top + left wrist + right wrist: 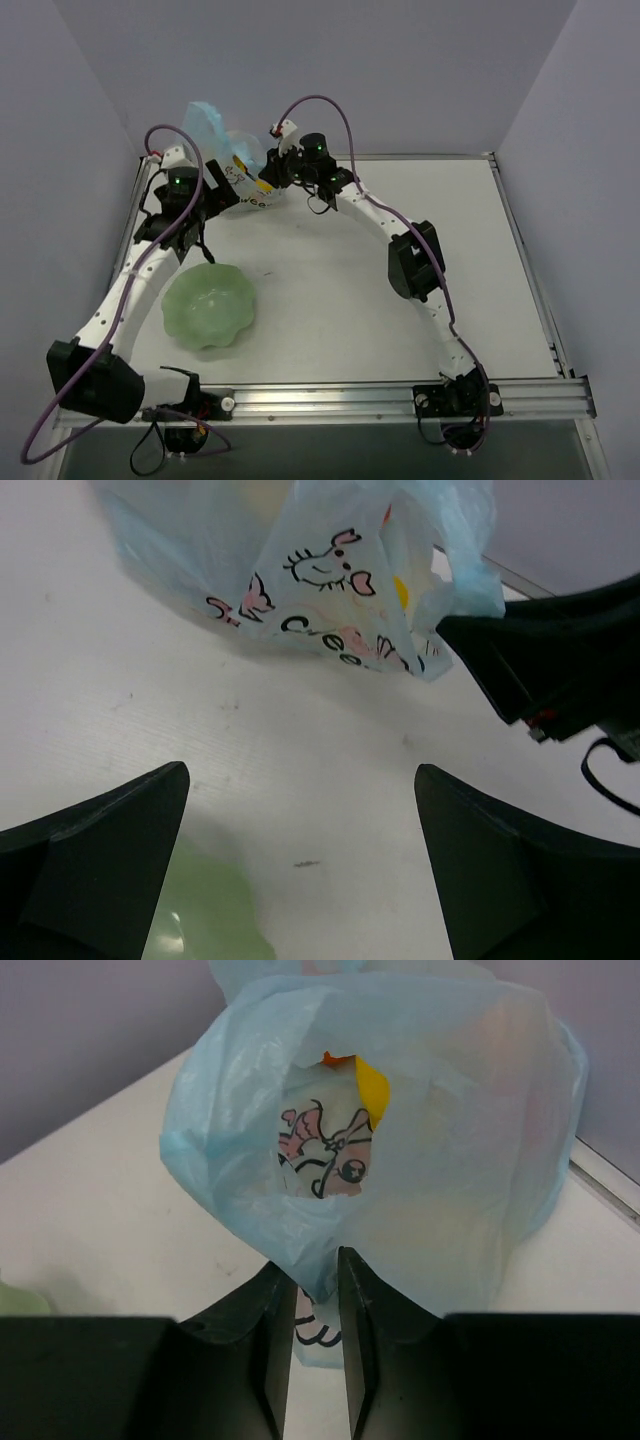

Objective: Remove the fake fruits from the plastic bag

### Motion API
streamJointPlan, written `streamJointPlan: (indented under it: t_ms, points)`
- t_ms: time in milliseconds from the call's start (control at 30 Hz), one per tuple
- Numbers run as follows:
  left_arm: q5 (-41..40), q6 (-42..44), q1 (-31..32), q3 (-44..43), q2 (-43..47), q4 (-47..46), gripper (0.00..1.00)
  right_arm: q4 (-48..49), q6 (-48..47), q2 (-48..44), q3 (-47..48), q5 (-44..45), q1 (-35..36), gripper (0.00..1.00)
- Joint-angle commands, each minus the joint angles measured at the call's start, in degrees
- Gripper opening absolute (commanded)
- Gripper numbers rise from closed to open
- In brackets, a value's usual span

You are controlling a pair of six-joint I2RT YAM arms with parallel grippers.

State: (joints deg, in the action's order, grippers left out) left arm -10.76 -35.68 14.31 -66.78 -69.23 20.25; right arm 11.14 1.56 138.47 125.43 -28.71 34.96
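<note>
Top external view puts the plastic bag [235, 160] up by the far left corner of the desk [420, 210], standing bunched rather than lying flat, with both arms reaching in on it. The right gripper [314, 1260] is doing the holding: in its wrist view the two fingers are pressed nearly together with a fold of the thin blue film pinched between them, and the mouth seems to gape toward that camera. Inside the opening a yellow piece [372, 1088] of the fake fruits shows, with an orange sliver [338, 1058] just above it. The crinkled film hides the rest. The left gripper [300, 780] hangs just short of the bag on its near side, fingers spread wide and holding nothing, with the pale green bowl [210, 305] behind it toward the near left. No fruit is out on the desk that I can see, so I'd say the task is at its first step: the bag is held and nothing has been fetched from it yet. The next move, to my eye, calls for the free left gripper to come over or around the rim into the mouth and close on the yellow piece without catching the film. The right hold will need to be firm, or the light bag may drag along.
</note>
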Motion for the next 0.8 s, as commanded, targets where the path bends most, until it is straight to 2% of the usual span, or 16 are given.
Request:
streamJointPlan:
  t_ms: [0, 33, 67, 100, 167, 367, 500, 533, 567, 633, 667, 767]
  points:
    - [-0.59, -0.44, -4.79, -6.94, -5.46, -5.65, 0.94, 7.92, 3.88, -3.02, -1.04, -3.54, -0.07, 0.18]
    - [0.21, 0.17, -5.42, -8.09, -8.61, -6.44, 0.94, 12.63, 5.37, -4.51, -7.41, -3.98, 0.11, 0.18]
    - [0.91, 1.83, -6.47, -10.97, -11.51, -7.23, 0.94, 17.21, 7.12, -7.92, -13.83, -4.86, 0.54, 0.12]
    - [0.92, 2.97, -6.48, -12.65, -11.54, -7.24, 0.94, 17.25, 7.14, -9.7, -13.89, -4.95, 0.81, 0.07]
    - [2.32, 6.3, -7.27, -15.64, -15.39, -7.68, 0.94, 21.99, 9.42, -14.69, -22.13, -4.43, 1.34, 0.0]
    - [7.77, 12.38, -8.41, -25.4, -23.84, -4.44, 0.94, 26.3, 11.08, -26.21, -36.28, 4.44, 5.03, 0.0]
    - [10.76, 14.59, -8.86, -29.8, -27.97, -1.71, 0.95, 29.37, 13.38, -31.15, -41.83, 7.87, 6.87, 0.0]
    - [10.76, 14.76, -8.86, -30.42, -28.93, -1.27, 0.92, 29.47, 13.29, -31.86, -42.63, 9.27, 7.22, 0.0]
    - [10.76, 15.2, -8.94, -30.86, -29.12, -0.4, 0.8, 29.38, 13.12, -32.91, -43.24, 10.16, 7.92, 0.0]
    - [10.76, 15.2, -9.12, -31.04, -28.42, 0.66, 0.49, 29.03, 13.73, -33.88, -44.56, 11.83, 8.28, 0.0]
    - [10.76, 14.94, -9.12, -29.99, -26.5, 0.06, 0.23, 28.94, 14.69, -34.93, -45.44, 13.31, 8.37, 0.0]
    - [12.43, 14.41, -9.12, -27.97, -23.24, -2.49, 0.07, 28.33, 17.15, -37.65, -46.41, 18.14, 8.46, 0.0]
